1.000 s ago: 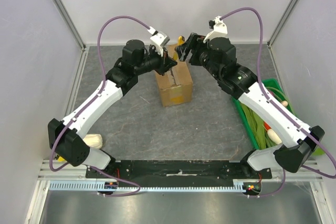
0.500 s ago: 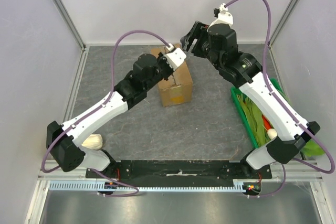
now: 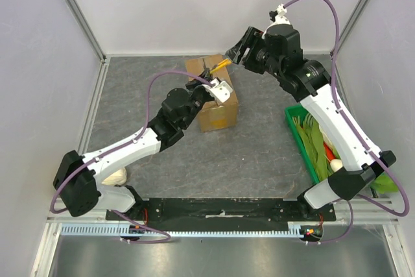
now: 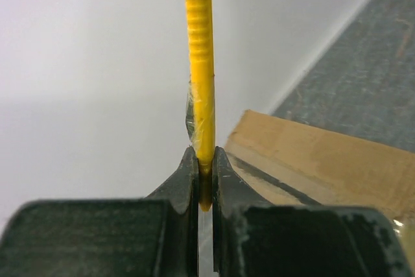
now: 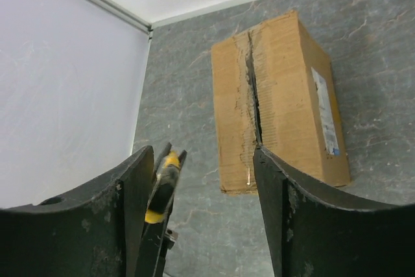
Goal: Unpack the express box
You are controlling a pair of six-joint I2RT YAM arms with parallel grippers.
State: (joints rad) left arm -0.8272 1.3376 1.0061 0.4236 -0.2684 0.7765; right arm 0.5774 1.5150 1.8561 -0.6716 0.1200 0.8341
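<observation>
Currently, the express box (image 3: pixel 219 113) stands mid-frame on the surface (image 3: pixel 259 150). Its centre seam is split and its flaps are down. The left pincer (image 4: pixel 205 157) is clamped on a yellow tool (image 4: pixel 198 63), and the right pincer (image 5: pixel 203 160) stands apart, empty. Remaining: lift flaps, remove contents.

The box (image 5: pixel 285 89) is matt brown cardboard, ragged along its seam; the yellow tool (image 4: pixel 198 56) looks like ribbed, slightly glossy plastic.
</observation>
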